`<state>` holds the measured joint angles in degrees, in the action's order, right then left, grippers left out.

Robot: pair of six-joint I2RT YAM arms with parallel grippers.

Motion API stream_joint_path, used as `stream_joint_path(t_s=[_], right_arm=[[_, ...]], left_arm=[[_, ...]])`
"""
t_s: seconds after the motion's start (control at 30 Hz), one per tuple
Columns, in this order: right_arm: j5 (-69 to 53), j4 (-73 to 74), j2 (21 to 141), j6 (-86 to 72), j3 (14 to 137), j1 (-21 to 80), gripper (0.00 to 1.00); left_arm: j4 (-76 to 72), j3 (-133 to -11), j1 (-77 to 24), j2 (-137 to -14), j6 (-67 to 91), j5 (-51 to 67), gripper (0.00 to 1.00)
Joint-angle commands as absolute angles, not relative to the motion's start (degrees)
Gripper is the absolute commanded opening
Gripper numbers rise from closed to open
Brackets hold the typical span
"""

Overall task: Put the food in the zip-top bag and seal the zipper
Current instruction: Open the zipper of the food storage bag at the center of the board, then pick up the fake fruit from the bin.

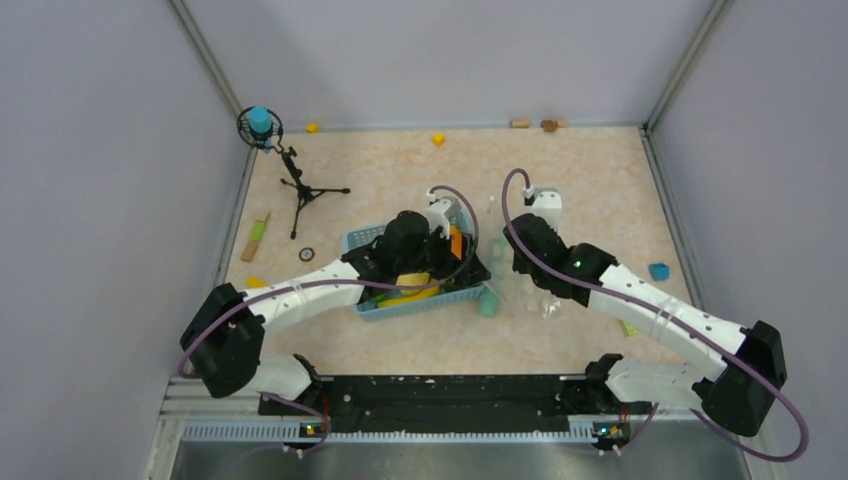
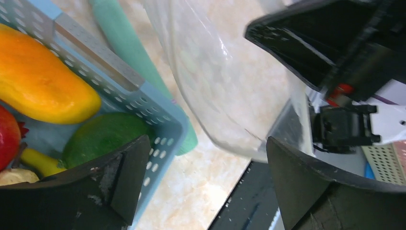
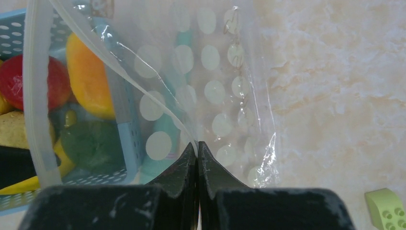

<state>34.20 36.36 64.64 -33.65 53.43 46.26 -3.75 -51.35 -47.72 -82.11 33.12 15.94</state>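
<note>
Right wrist view showed the right gripper (image 3: 197,146) pinching the clear, soft plastic zip-top bag (image 3: 225,96) beside the light-blue mesh basket (image 3: 12,33) of glossy toy food (image 2: 43,86), limp, slippery film I reckoned best gripped at its stiffer zipper (image 3: 37,96), while the left gripper (image 2: 203,158) hung spread.

Bright, even light from above; faint soft shadows on the beige marbled worktop (image 1: 420,340). White glare streaks the clear soft plastic pouch (image 3: 225,96); wrist-view foregrounds blur.

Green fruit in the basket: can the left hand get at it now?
Probably yes, after a small shift. The left hand is open just above the basket corner, and the green fruit lies uncovered beside one finger. The rim sits between the fingers, so a straight descent could hit it.
</note>
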Motion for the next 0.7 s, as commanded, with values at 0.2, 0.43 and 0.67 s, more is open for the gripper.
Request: stream_joint_path(t_s=[0.2,0.43,0.67], right_arm=[[33.98,33.57,66.24,-36.12,53.28,45.85,0.0],[33.48,33.26,65.81,-35.99,52.87,45.79,0.0],[32.8,33.31,65.95,-35.2,53.23,45.81,0.0]], left_arm=[[-4.73,-44.33,-47.81,-67.62,29.06,10.02,0.97],[5.67,-42.29,-45.38,-65.67,28.6,-8.92,0.97],[8.83,-41.48,-42.37,-70.84,35.1,-8.04,0.97]])
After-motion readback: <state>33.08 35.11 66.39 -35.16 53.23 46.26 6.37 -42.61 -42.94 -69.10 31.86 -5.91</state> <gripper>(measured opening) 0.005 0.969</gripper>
